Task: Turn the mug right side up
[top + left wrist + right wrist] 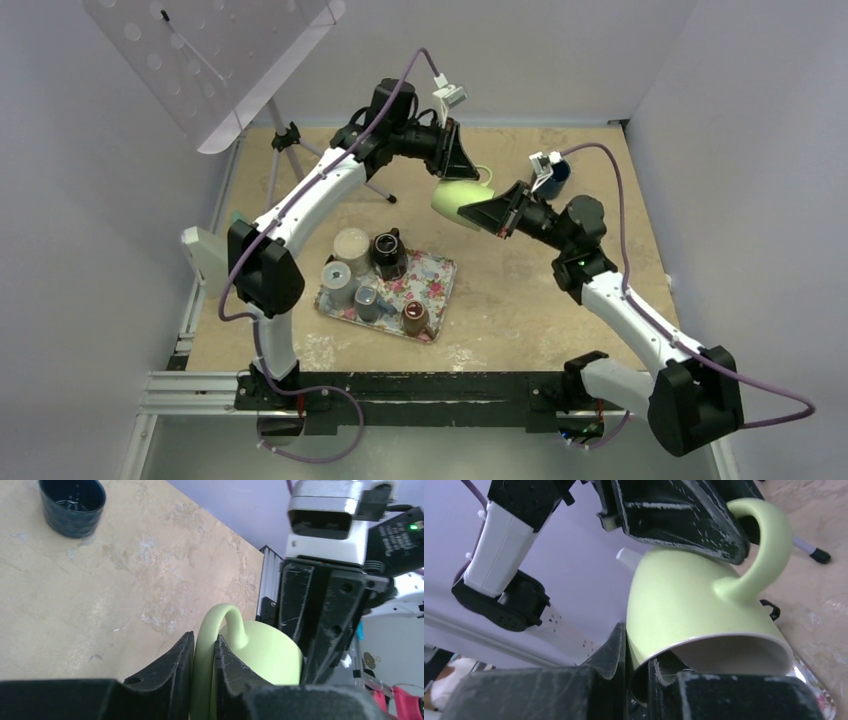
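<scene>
Item: green mug (455, 203). Location: in the air above the table (520, 300), upper centre of the top view, touching no surface.

Attitude: tilted about onto its side. In the right wrist view the mouth faces the camera and somewhat downward. Neither inverted nor upright.

Holder 1: left gripper (462, 170), reaching in from the upper left of the top view. Its fingers (182, 665) are closed on the mug's handle (220, 617), with the loop pinched between them.

Holder 2: right gripper (490, 215), reaching in from the right. Its fingers (616, 650) are closed on the mug wall at the rim, one outside and one inside the mouth.

Other contents:
- flowered tray (435, 275), lower centre of the top view, carrying several cups, well apart from the mug
- dark blue cup (72, 505), standing mouth up on the table at the upper left of the left wrist view
- tripod stand (285, 140) with a perforated white panel (200, 60), upper left of the top view

Status, as judged: partly done. The mug is lifted and partly rotated, and both arms share the hold, which reads as a hand-over or regrasp partway through the turn.

Outstanding:
- one gripper lets go
- the mouth is brought round to face up
- the base is set on the table
- the last grip is released

Risk noted: with two grips at once, any mismatched motion could twist the handle or make the rim slip
</scene>
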Motion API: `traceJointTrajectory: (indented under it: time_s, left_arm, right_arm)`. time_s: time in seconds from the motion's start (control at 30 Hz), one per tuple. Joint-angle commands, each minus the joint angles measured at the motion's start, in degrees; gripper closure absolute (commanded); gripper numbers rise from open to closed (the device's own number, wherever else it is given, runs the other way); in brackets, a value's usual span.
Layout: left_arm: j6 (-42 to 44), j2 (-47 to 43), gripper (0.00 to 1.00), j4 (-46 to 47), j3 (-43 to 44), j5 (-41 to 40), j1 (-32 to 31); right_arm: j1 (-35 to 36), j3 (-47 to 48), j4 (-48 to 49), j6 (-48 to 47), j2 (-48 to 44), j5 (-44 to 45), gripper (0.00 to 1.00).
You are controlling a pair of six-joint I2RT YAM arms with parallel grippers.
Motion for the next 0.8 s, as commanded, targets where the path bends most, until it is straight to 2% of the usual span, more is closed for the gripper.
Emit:
traceJointTrajectory:
  time_s: [0.0, 0.03, 0.07, 0.1, 0.13, 0.27, 0.43, 0.5, 0.63, 0.77]
  left_arm:
    - [2.1, -4.9, 0.59, -4.2, 1.1, -4.6, -0.9]
    - [6.1, -5.3, 0.35, -6.6, 1.5, -7.4, -0.6]
    - [9.0, -5.6, 0.19, -8.7, 1.9, -10.3, -0.3]
    - [11.8, -6.1, 0.07, -10.6, 2.3, -13.3, -0.1]
    - [14.1, -6.5, 0.01, -12.3, 2.7, -15.8, 0.3]
    - [25.6, -8.8, 0.0, -17.9, 3.0, -25.1, 0.6]
    - [36.6, -11.0, 0.0, -26.1, 1.8, -25.6, -0.1]
    - [38.3, -11.7, 0.0, -28.7, 0.1, -26.5, -0.9]
    - [43.9, -14.1, 0.04, -33.3, -4.4, -26.3, -3.8]
    - [50.1, -17.3, 0.07, -36.8, -10.5, -24.5, -7.1]
  right_arm:
    - [-0.5, 9.1, -18.0, -10.4, -1.9, 13.8, 1.0]
    - [-1.5, 11.7, -25.6, -13.8, -1.5, 16.9, 1.0]
    - [-2.8, 13.6, -31.9, -16.5, -1.0, 18.9, 1.0]
    - [-4.6, 15.1, -36.4, -18.8, -0.7, 20.3, 1.0]
    - [-7.4, 16.2, -40.7, -21.1, -0.3, 21.7, 1.0]
    - [-14.5, 21.7, -55.3, -30.8, 0.9, 34.4, 1.0]
    - [-23.1, 29.7, -65.5, -40.4, 10.1, 50.5, 1.0]
    - [-26.4, 32.2, -66.4, -42.3, 15.1, 51.6, 1.0]
    - [-31.7, 39.0, -67.5, -44.1, 26.0, 46.9, 1.0]
    - [-33.1, 46.3, -71.1, -45.9, 35.9, 47.4, 1.0]
